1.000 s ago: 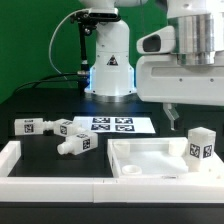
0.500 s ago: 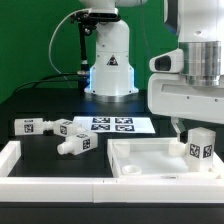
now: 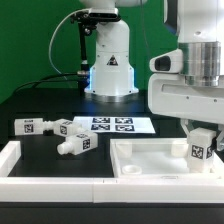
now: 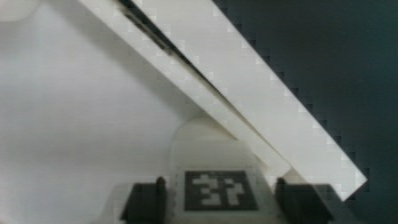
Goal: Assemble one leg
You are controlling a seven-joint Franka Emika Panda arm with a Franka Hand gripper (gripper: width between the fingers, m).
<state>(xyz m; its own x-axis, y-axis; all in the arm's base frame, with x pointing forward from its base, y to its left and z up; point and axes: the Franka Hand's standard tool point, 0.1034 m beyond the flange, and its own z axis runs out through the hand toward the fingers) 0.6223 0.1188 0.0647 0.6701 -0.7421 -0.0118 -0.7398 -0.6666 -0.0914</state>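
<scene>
Exterior view: the gripper stands at three o'clock over the white tabletop slab, jaws clamped on the upright leg. Three look-alike legs lie untouched on the bench at nine o'clock. Seating looks unfinished.

A white robot arm reaches down at the exterior view's right. Its gripper sits directly over an upright leg, a small white block with a black-and-white tag, standing on a large flat white slab. The fingers grip the leg. At the exterior view's left, three look-alike blocks lie on the black table. The marker board lies behind them, before the robot's white base.
</scene>
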